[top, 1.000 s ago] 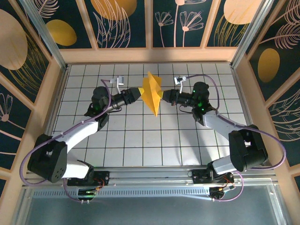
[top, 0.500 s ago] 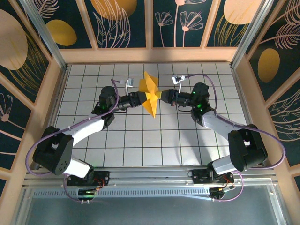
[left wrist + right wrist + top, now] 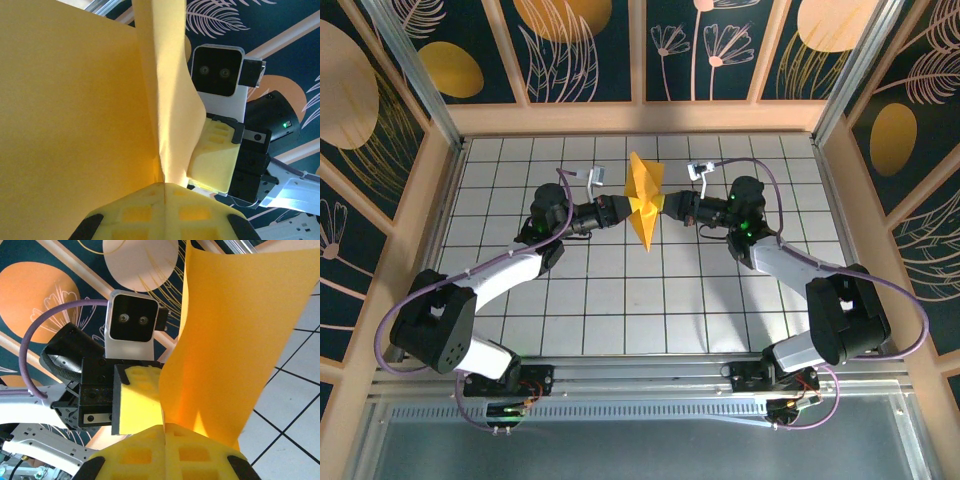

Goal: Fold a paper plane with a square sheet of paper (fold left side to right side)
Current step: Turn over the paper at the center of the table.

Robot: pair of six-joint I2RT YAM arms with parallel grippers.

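The orange-yellow sheet of paper [image 3: 644,200], folded into a pointed shape, is held upright above the tiled floor between both arms. My left gripper [image 3: 628,207] is shut on its left edge and my right gripper [image 3: 661,205] is shut on its right edge. Seen from the left wrist, the paper [image 3: 75,110] rises from the closed yellow pads [image 3: 125,215], with the other gripper's pad behind it. From the right wrist, the paper [image 3: 235,330] stands up out of the closed pads [image 3: 195,455], the left gripper's pad close behind.
White tiled floor [image 3: 640,300] spreads below the paper. Wooden-framed patterned walls [image 3: 390,200] close in the left, back and right sides. A metal rail [image 3: 640,372] runs along the near edge by the arm bases.
My left gripper has moved right to the paper's left edge and shut on it. The paper has barely shifted and the right arm has stayed put.
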